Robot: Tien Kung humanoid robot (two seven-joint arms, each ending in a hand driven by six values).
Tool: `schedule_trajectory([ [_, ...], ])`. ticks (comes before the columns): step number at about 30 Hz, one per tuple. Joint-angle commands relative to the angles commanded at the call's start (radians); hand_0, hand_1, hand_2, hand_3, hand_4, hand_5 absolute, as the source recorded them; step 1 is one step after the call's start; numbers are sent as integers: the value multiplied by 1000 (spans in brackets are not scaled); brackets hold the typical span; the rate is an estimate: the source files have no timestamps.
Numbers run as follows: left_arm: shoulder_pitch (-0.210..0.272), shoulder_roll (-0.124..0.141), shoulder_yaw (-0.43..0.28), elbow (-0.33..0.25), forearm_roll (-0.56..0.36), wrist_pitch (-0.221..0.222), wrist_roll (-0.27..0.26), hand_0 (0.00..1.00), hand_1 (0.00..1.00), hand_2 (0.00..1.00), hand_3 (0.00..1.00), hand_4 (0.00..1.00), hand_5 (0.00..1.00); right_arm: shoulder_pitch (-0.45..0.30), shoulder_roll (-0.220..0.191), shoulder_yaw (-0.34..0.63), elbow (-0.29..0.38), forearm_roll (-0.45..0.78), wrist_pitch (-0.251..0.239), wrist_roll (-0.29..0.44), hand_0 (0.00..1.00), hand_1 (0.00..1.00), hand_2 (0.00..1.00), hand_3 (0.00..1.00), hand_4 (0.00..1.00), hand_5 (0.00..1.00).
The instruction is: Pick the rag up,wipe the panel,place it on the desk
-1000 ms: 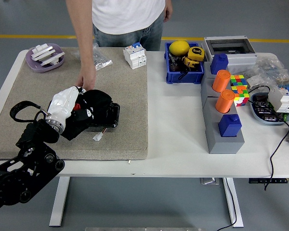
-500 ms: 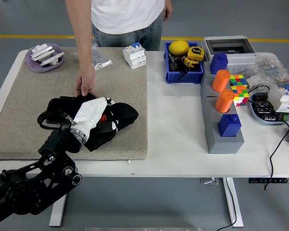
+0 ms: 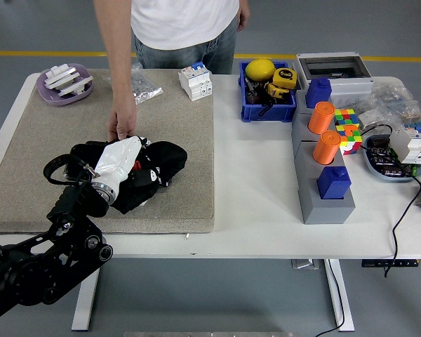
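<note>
1. Head view: the black rag [image 3: 158, 165] is pressed by the left hand [image 3: 119, 163], clenched on it, over the panel on the grey mat [image 3: 175, 119]; the panel is steadied by a person's hand [image 3: 121, 126].
2. Wiping is judged under way; next, the rag must be laid on the tabletop [image 3: 252, 175].

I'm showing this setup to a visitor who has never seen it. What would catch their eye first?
Probably the robot's white left hand pressing a black rag onto the grey mat at the table's left, with a person's hand resting just behind it. Next, two orange cylinders on the grey block at right.
</note>
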Motion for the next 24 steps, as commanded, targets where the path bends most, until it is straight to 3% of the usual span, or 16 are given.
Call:
schedule_trajectory([
  [24,0,73,-170,115,20,7,29,257,181,504,470,191,2,0,-1,-11,0,14,2,3,708,523,638,627,998,553],
])
